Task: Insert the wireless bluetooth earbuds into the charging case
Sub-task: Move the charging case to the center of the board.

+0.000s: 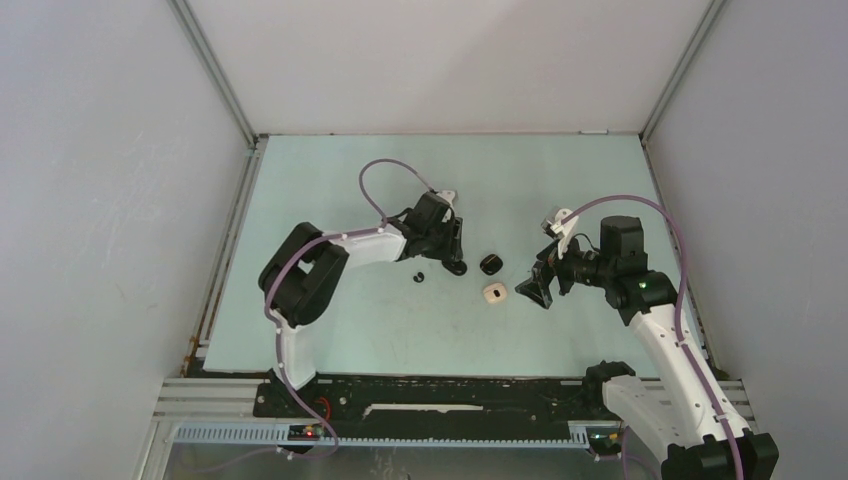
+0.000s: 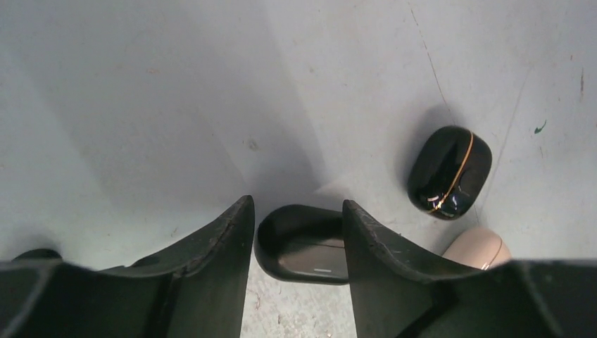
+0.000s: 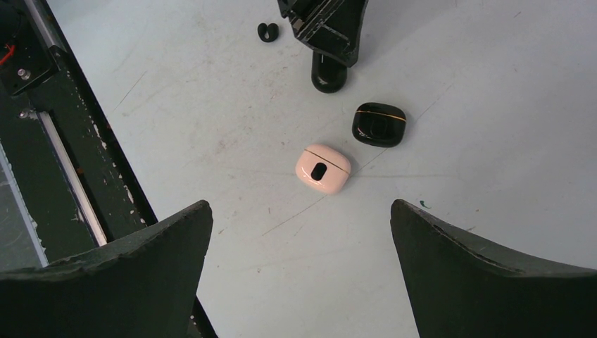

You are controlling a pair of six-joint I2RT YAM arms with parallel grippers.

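Where the top view looks down, one black earbud (image 1: 419,276) on the pale green table (image 1: 330,180): tiny, curled like a bean, just left of and nearer than the left gripper (image 1: 454,257). Under that gripper, a plain black case (image 1: 457,268). To its right, a gold-lined black case (image 1: 490,264); nearer than that, a pink-white case (image 1: 494,292). Right gripper (image 1: 535,285) just right of the pink-white case, not touching it.

From the left wrist: fingers (image 2: 218,253) parted, straddling the glossy plain black case (image 2: 299,243); cannot tell whether pressing on it. Gold-lined black case (image 2: 450,171) farther right, pink-white case (image 2: 477,246) half hidden behind the right finger.

From the right wrist: fingers (image 3: 141,274) spread wide over bare table. Beyond them, pink-white case (image 3: 322,169) with a dark oval on top, gold-lined black case (image 3: 379,124) near it but apart. Farther still, left gripper (image 3: 329,53) covering part of the plain black case (image 3: 329,76); earbud (image 3: 266,32) in the open just beside it.
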